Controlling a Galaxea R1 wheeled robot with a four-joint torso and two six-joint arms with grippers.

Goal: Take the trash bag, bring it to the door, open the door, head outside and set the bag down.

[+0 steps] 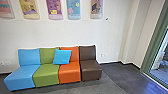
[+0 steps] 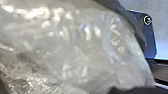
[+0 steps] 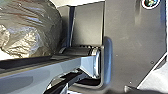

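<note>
The trash bag (image 2: 82, 47), glossy, crinkled, partly see-through plastic, is found up close at both robot wrists, beside the robot's wide dark plate (image 3: 132, 50). Which arm bears its weight cannot be established. State of jaws: for the left gripper and the right gripper alike, I cannot tell how far open they are or whether either has hold of the plastic. The bag's nearness to the body suggests that it is being carried tucked in, probably to limit swing and dragging; thin film like this could snag or tear.

Four armless padded seats, light blue (image 1: 21, 75), green (image 1: 47, 75), orange (image 1: 70, 72) and dark brown (image 1: 90, 70), stand side by side along the white wall (image 1: 75, 35), presumably to keep them out of the walking route. A square bright-blue cushion (image 1: 62, 57) leans on the green and orange backrests, which hold it up. To the robot's right is a green-framed glass panel (image 1: 158, 40); door or window, undetermined.

Labels: colourful wall posters (image 1: 53, 10) hang above the seats, their wording illegible. No brand can be read. Delivery outside is judged outstanding.
</note>
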